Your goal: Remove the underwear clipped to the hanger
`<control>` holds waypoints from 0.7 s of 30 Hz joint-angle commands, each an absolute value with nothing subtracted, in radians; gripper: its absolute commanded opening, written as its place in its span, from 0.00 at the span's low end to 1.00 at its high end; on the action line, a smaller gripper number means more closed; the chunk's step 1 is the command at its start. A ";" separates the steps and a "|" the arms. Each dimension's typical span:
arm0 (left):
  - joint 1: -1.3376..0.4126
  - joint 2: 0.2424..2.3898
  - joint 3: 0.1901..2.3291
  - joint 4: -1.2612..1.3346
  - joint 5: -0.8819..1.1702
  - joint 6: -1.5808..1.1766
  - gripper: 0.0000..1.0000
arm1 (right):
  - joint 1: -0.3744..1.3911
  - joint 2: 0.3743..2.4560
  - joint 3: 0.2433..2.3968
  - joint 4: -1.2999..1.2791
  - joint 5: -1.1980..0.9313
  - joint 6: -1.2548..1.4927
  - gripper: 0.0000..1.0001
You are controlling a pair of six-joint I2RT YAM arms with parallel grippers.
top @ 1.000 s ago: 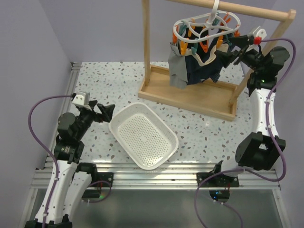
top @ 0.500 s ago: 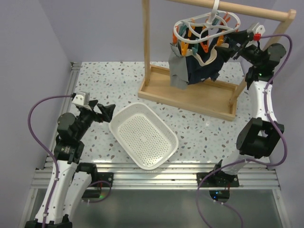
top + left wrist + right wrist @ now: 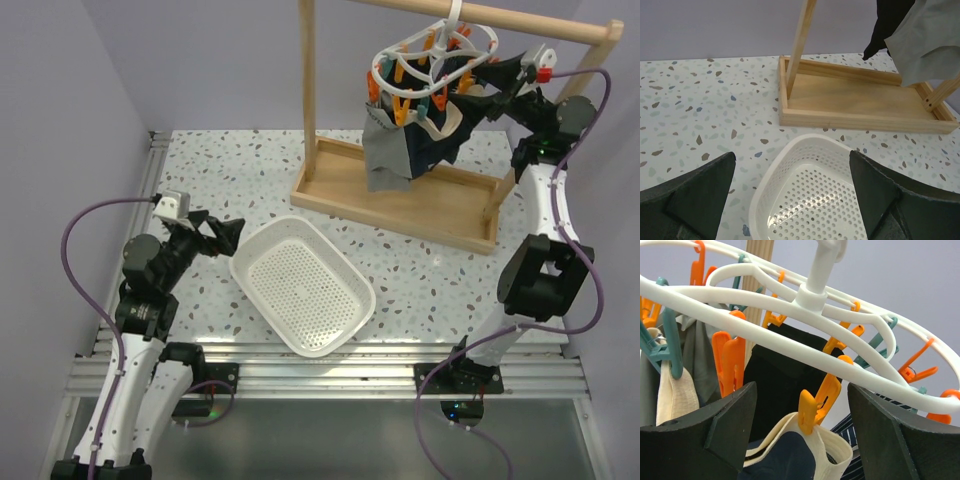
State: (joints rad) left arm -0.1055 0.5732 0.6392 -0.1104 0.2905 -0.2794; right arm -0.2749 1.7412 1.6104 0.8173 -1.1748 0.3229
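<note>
- The underwear [image 3: 420,145] hangs bunched from the clips of the hanger [image 3: 446,44]: grey at 9 o'clock of the bunch, navy with a beige waistband [image 3: 832,444] toward 3 o'clock. From the right wrist we also see black and striped cloth behind.
- The hanger hooks over the wooden rail [image 3: 540,22], at about 1 o'clock on the tabletop [image 3: 230,170], above the wooden base [image 3: 400,200].
- The right tool [image 3: 480,92] is at 3 o'clock of the hanger, its fingers spread wide. An orange clip [image 3: 817,397] and the waistband lie between them, and it grips nothing.
- The left tool [image 3: 222,232], at 9 o'clock, is fully spread and empty, just beside the white basket [image 3: 300,285].
</note>
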 commanded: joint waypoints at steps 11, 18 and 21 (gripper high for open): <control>-0.100 0.574 0.655 -0.048 0.321 -0.319 1.00 | -0.256 1.807 1.700 0.969 -1.200 0.480 0.73; -0.100 0.568 0.660 -0.057 0.321 -0.324 1.00 | -0.255 1.810 1.697 1.006 -1.219 0.511 0.66; -0.100 0.565 0.658 -0.058 0.321 -0.330 1.00 | -0.255 1.804 1.690 1.006 -1.223 0.509 0.61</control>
